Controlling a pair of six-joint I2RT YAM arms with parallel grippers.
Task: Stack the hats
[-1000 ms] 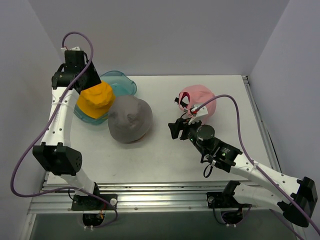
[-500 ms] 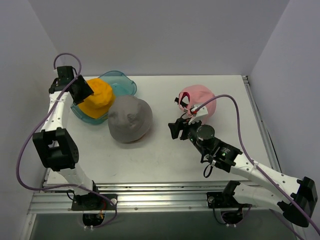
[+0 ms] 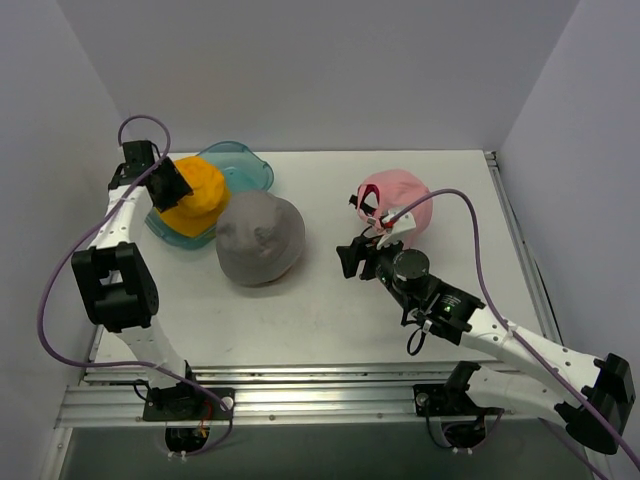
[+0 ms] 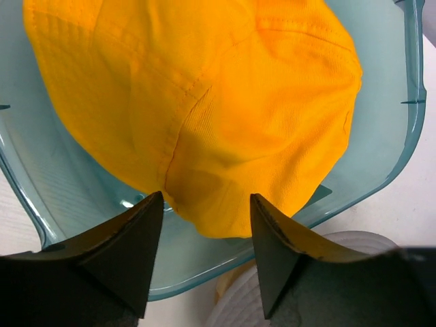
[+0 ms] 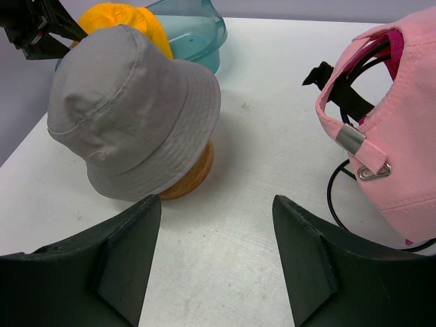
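Note:
The yellow-orange bucket hat (image 3: 195, 193) lies in the teal tub (image 3: 243, 163) at the far left. My left gripper (image 3: 170, 183) is open at the hat's left edge. In the left wrist view its fingers (image 4: 139, 238) stand either side of the hat's near edge (image 4: 204, 102), not closed on it. The grey hat (image 3: 260, 237) sits on a wooden stand (image 5: 192, 176) mid-table. The light pink cap (image 3: 397, 203) sits at the right, with magenta fabric (image 5: 383, 42) showing through its back opening. My right gripper (image 3: 350, 258) is open and empty, well above the table between the grey hat (image 5: 126, 109) and the pink cap (image 5: 402, 129).
The tub's rim (image 4: 381, 170) curves round the yellow hat, and the grey hat (image 4: 354, 242) lies just beyond it. A black wire ring (image 5: 338, 197) sits under the pink cap. Walls stand close on the left, back and right.
My left arm has lowered, bringing its gripper down at the yellow hat's left edge. The right arm has not moved.

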